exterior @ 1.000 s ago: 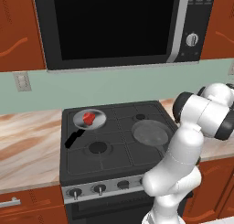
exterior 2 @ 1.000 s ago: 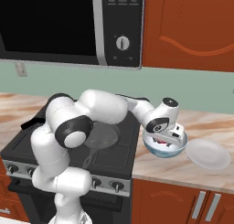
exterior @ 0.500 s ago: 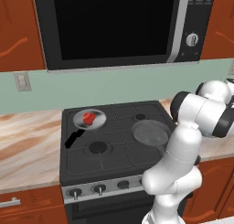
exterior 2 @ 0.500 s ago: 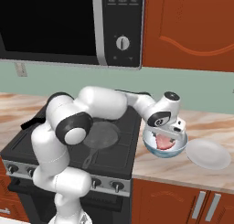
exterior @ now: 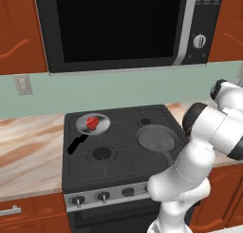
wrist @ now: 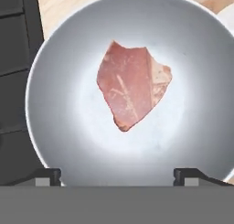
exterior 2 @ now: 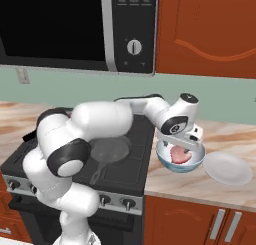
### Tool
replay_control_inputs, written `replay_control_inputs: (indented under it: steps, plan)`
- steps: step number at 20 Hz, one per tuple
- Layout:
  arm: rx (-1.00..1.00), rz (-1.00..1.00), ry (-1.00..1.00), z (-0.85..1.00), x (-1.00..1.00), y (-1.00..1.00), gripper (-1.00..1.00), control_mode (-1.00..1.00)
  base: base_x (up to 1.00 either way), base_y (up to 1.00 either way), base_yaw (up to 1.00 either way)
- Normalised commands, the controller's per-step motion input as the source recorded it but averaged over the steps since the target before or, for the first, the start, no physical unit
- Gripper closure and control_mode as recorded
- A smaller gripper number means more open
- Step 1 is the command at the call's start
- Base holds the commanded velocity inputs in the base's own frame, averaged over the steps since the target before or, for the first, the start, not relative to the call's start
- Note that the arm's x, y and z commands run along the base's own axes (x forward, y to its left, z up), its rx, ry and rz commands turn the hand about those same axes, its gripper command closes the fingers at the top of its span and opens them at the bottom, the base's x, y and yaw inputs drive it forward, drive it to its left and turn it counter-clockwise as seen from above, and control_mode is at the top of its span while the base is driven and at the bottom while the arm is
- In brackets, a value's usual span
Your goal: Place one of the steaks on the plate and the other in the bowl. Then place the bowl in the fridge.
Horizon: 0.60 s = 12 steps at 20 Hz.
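Hand [wrist: 117, 176] is spread wide, holding nothing, poised directly over the bowl [exterior 2: 162, 156] on the desk [exterior 2: 220, 186] just right of the stove [exterior 2: 135, 164]. Pale steak [wrist: 132, 83] lies flat in the bowl, so that step looks done. Plate [exterior 2: 227, 168] beside it is bare. Further off, the red steak [exterior: 92, 123] sits in the pan [exterior: 80, 127] at the stove's back left. Next: lift clear, swing over, grasp it.
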Motion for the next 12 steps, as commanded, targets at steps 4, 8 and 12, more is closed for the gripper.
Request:
replay_control_inputs:
  steps: [4,8,12]
  plan:
    - [-0.14,-0.04,-0.01,0.37,-0.69,1.0,-1.0,-1.0,0.0,0.0,0.0]
    - [-0.12,-0.01,0.0,0.13,-0.6,1.0,-1.0,-1.0,0.0,0.0,0.0]
    - [-0.09,0.0,0.0,0.11,-0.42,1.0,-1.0,-1.0,0.0,0.0,0.0]
